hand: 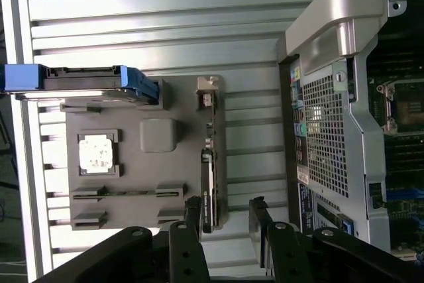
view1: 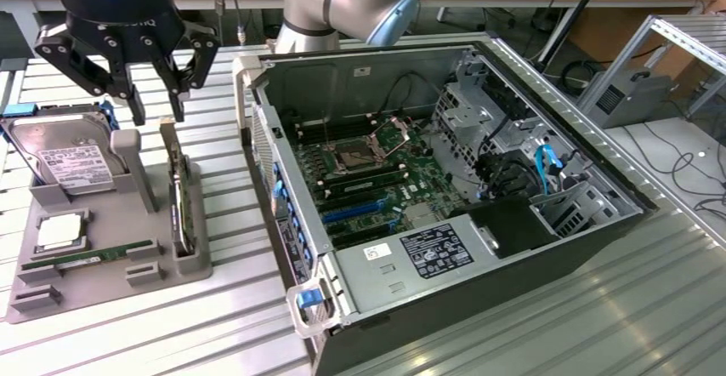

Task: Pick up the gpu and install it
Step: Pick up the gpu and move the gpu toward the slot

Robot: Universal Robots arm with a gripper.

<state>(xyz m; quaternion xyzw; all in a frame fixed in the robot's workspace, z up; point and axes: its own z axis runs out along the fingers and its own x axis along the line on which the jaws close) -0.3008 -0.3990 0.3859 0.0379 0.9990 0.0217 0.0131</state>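
The gpu [view1: 177, 193] is a thin dark card standing on edge in a slot along the right side of the grey parts holder [view1: 153, 261], at the exterior view's left. My black gripper [view1: 156, 108] hangs open just above the card's far end, touching nothing. In the wrist view the gpu [hand: 208, 164] shows edge-on, with its near end close to one of my fingers [hand: 193, 217]. The other finger [hand: 258, 215] stands apart from the card, over the slatted table. The open computer case [view1: 454, 180] lies on its side to the exterior view's right, its motherboard [view1: 369, 176] exposed.
The holder also carries a grey hard drive [view1: 70, 159] with blue rails [hand: 79, 79], a square silver processor chip [view1: 57, 233] and a green memory stick [view1: 97, 257]. The case's rear wall [hand: 328, 130] rises beside the holder. Blue cables [view1: 542, 168] run inside the case.
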